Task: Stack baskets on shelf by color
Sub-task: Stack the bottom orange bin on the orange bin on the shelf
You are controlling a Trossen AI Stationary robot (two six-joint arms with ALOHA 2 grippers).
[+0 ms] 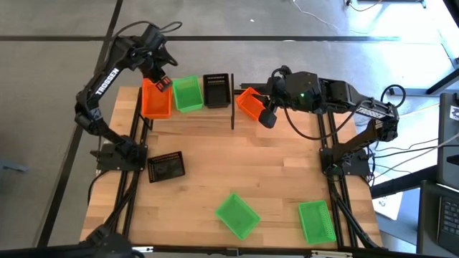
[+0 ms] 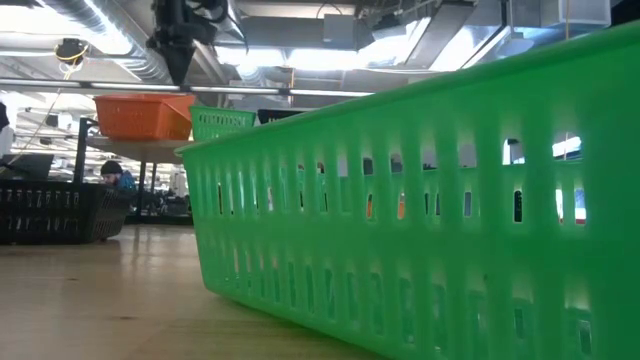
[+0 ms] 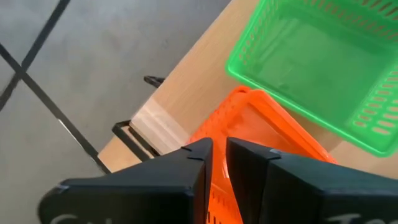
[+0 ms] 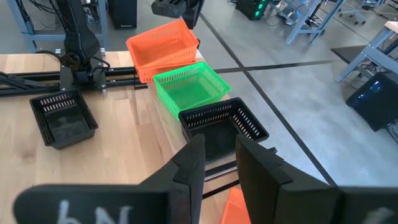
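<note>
On the shelf [image 1: 179,115] at the table's far edge, an orange basket [image 1: 155,100], a green basket [image 1: 188,94] and a black basket [image 1: 216,90] stand side by side on their bottoms. My left gripper [image 1: 161,79] is shut over the far right corner of that orange basket [image 3: 249,124]. My right gripper [image 1: 265,115] is part open and empty above a second orange basket [image 1: 249,102], tilted just right of the black one. The right wrist view shows only a corner of it [image 4: 236,208]. My left gripper comes from above and closes its two empty fingers just above the orange basket [image 3: 217,183], near the far right corner. The basket's bottom seems to sit on the shelf [image 2: 150,146]. My right gripper is above the second orange basket [image 4: 231,200] with nothing between its fingers, slanting down from the table's right. That basket rests at an angle by the shelf's right end.
On the tabletop lie a black basket [image 1: 166,166] near the left arm's base and two green baskets [image 1: 237,215] [image 1: 316,221] at the near edge. One green basket [image 2: 430,220] fills the low view. A black upright [image 1: 232,107] stands beside the second orange basket.
</note>
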